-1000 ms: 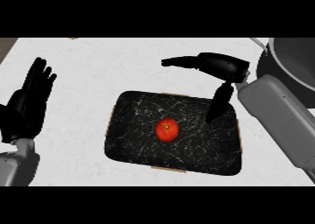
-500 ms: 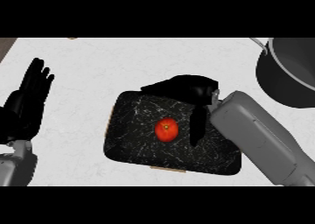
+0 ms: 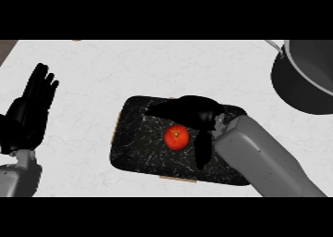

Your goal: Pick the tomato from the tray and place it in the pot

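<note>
Two smooth grey forearms end in matte black hands: the left hand [image 3: 29, 113] and the right hand [image 3: 191, 111].

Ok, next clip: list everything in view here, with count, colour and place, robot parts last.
tomato: one, red, on the tray, near its middle.
tray: one, black with pale flecks, mid-counter.
pot: one, dark grey, upper right, partly out of view.
counter: one, white.
left hand: one, black, open, fingers up, resting at the left edge.
right hand: one, black, over the tray, thumb and fingers spread either side of the tomato, not closed on it.
</note>
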Robot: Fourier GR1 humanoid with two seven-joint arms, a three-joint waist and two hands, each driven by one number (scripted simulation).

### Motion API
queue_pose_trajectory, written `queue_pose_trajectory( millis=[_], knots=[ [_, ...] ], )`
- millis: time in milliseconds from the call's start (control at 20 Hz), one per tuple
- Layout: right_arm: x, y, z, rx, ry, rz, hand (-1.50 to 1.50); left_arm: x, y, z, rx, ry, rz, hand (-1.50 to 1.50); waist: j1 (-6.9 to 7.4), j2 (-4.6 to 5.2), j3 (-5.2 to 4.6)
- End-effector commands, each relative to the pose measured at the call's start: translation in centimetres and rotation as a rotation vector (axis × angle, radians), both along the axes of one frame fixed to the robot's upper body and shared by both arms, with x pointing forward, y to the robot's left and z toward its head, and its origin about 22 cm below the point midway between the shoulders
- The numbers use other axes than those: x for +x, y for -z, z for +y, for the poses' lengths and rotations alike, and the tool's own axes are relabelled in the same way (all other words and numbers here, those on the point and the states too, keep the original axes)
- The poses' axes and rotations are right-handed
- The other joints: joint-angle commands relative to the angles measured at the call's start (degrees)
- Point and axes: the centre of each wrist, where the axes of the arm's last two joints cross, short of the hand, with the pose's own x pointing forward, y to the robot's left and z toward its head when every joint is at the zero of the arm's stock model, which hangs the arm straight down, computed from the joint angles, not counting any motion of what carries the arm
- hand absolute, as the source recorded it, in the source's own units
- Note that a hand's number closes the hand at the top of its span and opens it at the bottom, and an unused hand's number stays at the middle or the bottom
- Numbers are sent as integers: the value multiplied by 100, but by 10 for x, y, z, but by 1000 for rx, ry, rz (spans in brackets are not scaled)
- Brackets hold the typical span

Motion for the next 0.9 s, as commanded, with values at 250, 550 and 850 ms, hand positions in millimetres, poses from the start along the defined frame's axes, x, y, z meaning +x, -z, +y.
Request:
queue_pose_trajectory(
  millis=[250,550,850],
  knots=[
    [14,46,1,-40,47,-21,-150,3,7,-13,14,-1,-7,0,48,23,2],
    [12,39,26,-50,31,-29,-150,22,1,-5,3,-1,-13,0,17,18,0],
    [21,54,4,-89,63,-29,-150,-2,13,9,-5,4,8,0,28,11,0]
  ],
)
